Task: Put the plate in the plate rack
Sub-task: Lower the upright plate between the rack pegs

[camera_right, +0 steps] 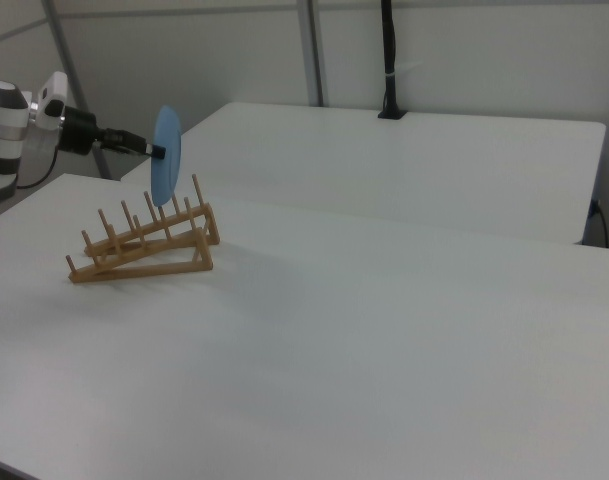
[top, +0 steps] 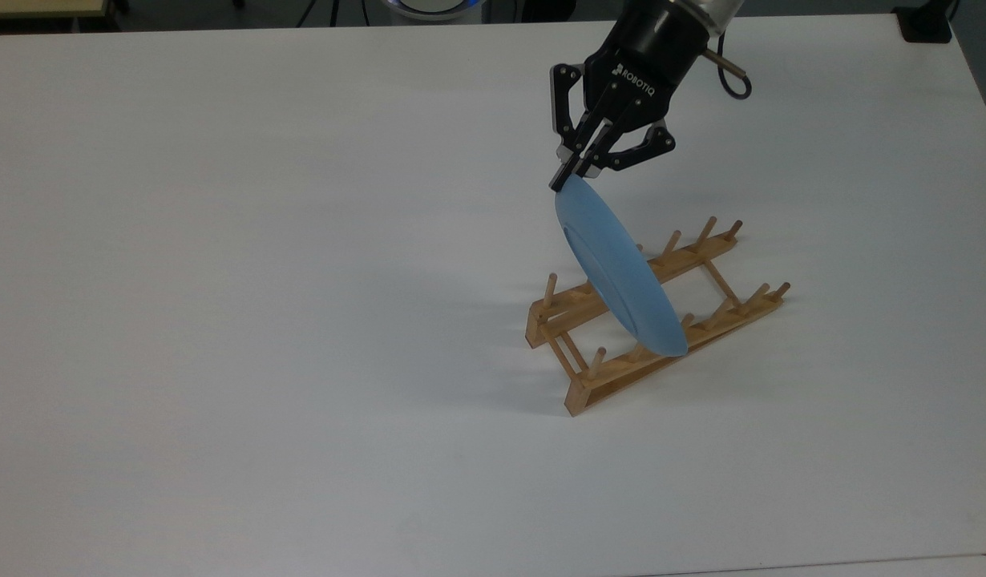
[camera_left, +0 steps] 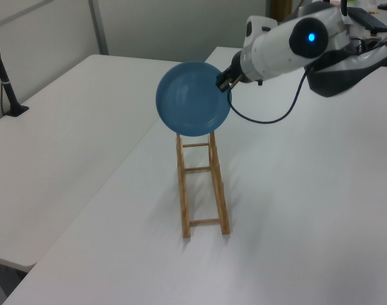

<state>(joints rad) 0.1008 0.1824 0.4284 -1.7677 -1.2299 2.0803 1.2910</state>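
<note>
My gripper (top: 569, 178) (camera_left: 222, 83) (camera_right: 151, 150) is shut on the rim of the light-blue plate (top: 617, 272) (camera_left: 193, 98) (camera_right: 166, 155). The plate hangs upright, on edge, above the wooden plate rack (top: 685, 328) (camera_left: 201, 190) (camera_right: 139, 250). In the top view it crosses both rails near the rack's middle. In the left view its lower edge overlaps the far end of the rack. Whether it touches the pegs I cannot tell.
The rack stands on a wide white table (top: 260, 320) with free room on every side. A second white table (camera_right: 434, 160) lies beyond a seam, with a black post (camera_right: 388, 60) clamped on it. A black cable (camera_left: 269, 114) loops from the arm.
</note>
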